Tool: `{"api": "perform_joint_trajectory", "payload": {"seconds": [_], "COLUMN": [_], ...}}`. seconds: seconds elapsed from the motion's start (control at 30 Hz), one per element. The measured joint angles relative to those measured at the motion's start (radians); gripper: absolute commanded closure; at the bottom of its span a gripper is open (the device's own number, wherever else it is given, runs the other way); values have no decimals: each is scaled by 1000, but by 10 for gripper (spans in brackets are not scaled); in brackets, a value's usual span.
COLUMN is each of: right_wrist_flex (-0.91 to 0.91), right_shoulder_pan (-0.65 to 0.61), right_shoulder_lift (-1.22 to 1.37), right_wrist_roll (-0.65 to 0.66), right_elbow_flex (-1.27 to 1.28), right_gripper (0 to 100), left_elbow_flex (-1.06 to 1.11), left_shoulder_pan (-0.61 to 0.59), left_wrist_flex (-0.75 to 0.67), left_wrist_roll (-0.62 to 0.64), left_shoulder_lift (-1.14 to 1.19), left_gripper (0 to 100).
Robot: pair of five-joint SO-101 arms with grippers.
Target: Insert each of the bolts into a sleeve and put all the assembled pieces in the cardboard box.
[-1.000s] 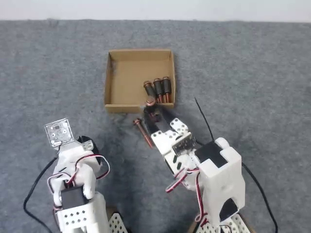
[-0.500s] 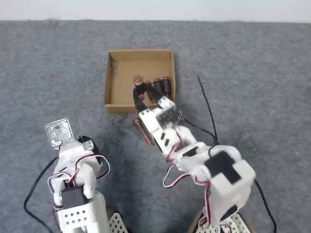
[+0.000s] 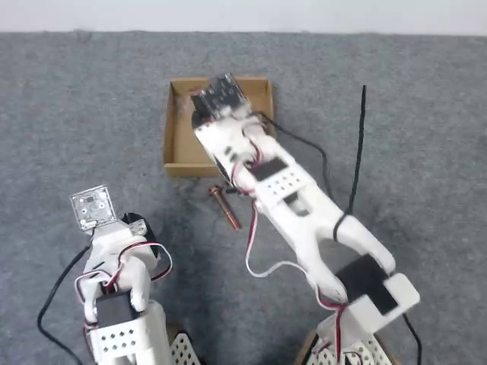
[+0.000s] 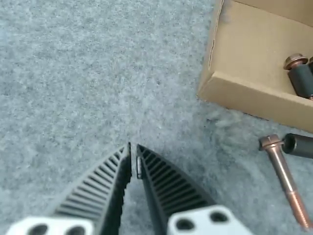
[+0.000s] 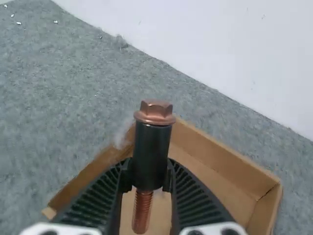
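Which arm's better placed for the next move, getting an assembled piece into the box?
Right. The right gripper is shut on a sleeved bolt above the box. The left gripper is shut and empty, over the carpet, apart from the box and the loose bolt.

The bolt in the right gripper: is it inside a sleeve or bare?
Inside: the black sleeve surrounds the bolt; its copper head and threaded end stick out. The right gripper clamps the sleeve.
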Motion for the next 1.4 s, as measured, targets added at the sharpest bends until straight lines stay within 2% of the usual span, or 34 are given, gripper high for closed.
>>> {"api": "perform_joint_trajectory", "payload": {"seconds": [0.4,0.67,0.9,1.4], "right_wrist_flex": [646,925,1011,1013], "right_shoulder_pan": [0,2,44,75], "right_shoulder_lift": [404,634,769,838], "right_wrist_roll": [0,0,2,2], "right_elbow_flex": [-647,-1000,-1157,-1186], "right_gripper": [991,989,989,988], "left_elbow_flex": [0,0,0,0], "left_shoulder_pan": [0,0,0,0], "left_wrist_flex": [0,0,0,0], "left_wrist_roll": [0,0,0,2], "left_shoulder_lift": [0,0,0,0], "left_gripper": [989,989,989,989]}}
